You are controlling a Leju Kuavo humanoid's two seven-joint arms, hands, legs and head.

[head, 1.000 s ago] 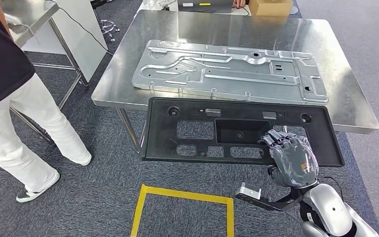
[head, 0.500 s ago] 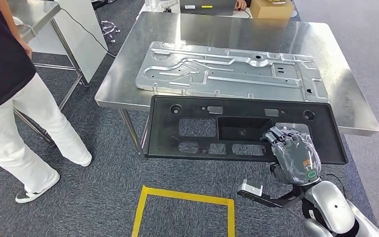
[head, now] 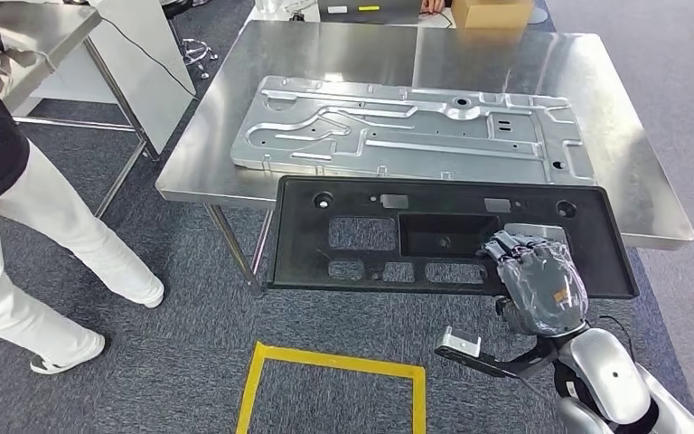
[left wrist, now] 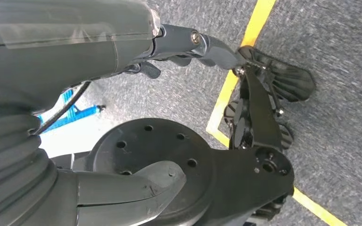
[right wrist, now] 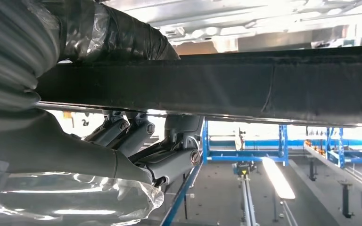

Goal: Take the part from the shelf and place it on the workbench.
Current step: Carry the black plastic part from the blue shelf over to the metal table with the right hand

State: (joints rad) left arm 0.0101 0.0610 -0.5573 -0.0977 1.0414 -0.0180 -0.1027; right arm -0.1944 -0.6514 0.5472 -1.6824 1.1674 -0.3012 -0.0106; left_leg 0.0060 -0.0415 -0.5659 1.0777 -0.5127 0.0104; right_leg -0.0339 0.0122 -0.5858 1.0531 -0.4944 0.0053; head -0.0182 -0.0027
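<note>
The part is a long black plastic panel [head: 434, 237] with several cut-outs. It is held flat, its far edge over the front edge of the steel workbench [head: 651, 203]. My right hand [head: 535, 282] grips the panel near its right end, fingers curled over the near rim. In the right wrist view the panel's edge [right wrist: 226, 89] runs across the picture, with my right hand [right wrist: 80, 146] clasped under it. My left hand [left wrist: 89, 52] hangs over the carpet with nothing in it, its thumb [left wrist: 136, 188] apart from the fingers.
A large stamped silver metal plate [head: 407, 131] covers the middle of the workbench. A person in white trousers [head: 27, 235] stands at the left, beside another steel table [head: 50, 41]. A cardboard box [head: 492, 11] sits beyond the bench. Yellow tape [head: 325, 360] marks the carpet.
The camera has shifted a little. The black panel sits slightly farther over the workbench's front edge. The person at the left has leaned farther left.
</note>
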